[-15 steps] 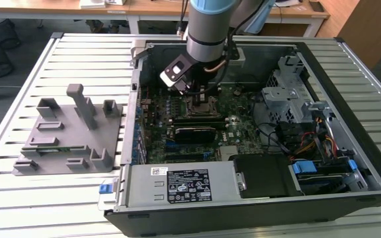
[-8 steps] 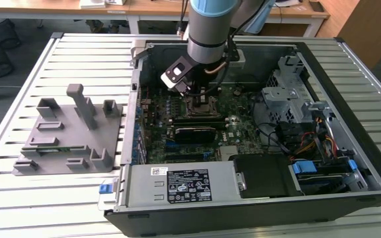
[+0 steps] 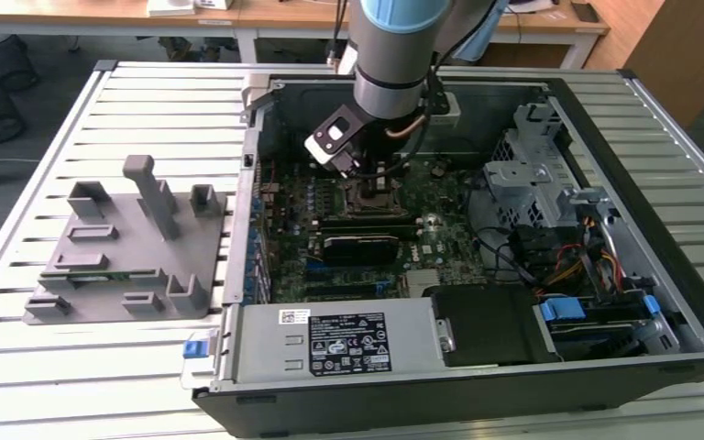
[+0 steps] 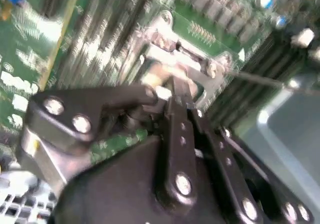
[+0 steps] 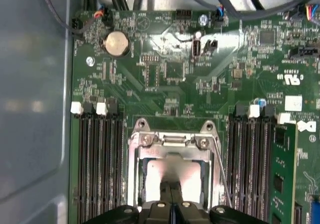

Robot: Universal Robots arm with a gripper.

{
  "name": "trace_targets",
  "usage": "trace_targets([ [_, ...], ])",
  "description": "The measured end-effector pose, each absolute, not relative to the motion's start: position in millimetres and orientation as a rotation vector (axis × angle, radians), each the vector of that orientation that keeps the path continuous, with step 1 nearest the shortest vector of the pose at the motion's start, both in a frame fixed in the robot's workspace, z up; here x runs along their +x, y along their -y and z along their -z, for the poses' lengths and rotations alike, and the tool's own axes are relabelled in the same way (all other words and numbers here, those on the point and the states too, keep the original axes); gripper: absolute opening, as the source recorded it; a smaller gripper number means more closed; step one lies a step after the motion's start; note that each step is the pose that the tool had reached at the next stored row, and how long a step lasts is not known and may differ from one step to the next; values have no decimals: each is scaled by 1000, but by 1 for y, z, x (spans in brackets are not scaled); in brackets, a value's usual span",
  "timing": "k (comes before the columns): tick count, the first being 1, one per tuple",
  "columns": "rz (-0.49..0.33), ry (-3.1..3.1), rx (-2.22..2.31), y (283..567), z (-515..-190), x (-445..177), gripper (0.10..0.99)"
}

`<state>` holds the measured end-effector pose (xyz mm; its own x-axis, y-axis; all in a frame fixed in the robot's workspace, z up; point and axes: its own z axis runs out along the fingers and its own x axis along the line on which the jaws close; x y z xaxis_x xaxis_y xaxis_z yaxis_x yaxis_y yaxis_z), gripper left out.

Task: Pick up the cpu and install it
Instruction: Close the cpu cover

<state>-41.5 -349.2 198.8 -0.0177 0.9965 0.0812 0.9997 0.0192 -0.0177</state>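
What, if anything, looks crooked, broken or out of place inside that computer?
Nothing stands out. In the first wrist view the cpu lies square within the socket frame, with the gripper right over it. The memory slots beside it run straight, and the board shows no damage.

arm (image 3: 391,55) vertical | claw (image 5: 172,185) pointing straight down | fingers (image 5: 166,193) pressed together

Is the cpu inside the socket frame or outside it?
Inside: first wrist view shows the silvery cpu within the socket frame, beneath the gripper. Fully seated: cannot tell.
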Motion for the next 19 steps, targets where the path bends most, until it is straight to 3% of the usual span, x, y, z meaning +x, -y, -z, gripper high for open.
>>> trace_targets([
  [10, 68, 2191, -2151, 349, -220, -40, 110],
  [19, 68, 2191, -2151, 349, -219, -32, 110],
])
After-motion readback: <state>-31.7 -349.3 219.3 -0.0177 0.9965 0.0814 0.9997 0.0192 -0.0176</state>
